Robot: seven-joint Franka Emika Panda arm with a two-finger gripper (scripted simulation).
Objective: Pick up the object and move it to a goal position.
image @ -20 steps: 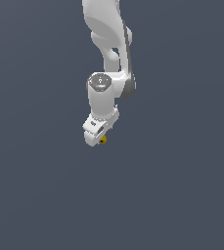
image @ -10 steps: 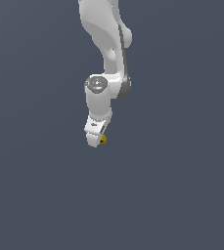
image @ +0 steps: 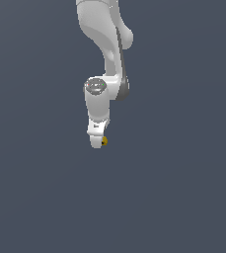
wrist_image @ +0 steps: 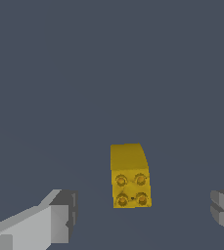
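Yellow object (wrist_image: 129,176) sits between our released jaws, untouched, long axis running across their closing line.

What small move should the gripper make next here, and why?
Probably lower a little further, then close. In the wrist view the yellow studded block sits between the open gripper's fingers, touching neither. In the exterior view the gripper is right beside the block, so it seems lined up for a grasp.

No text, label or number can be read anywhere
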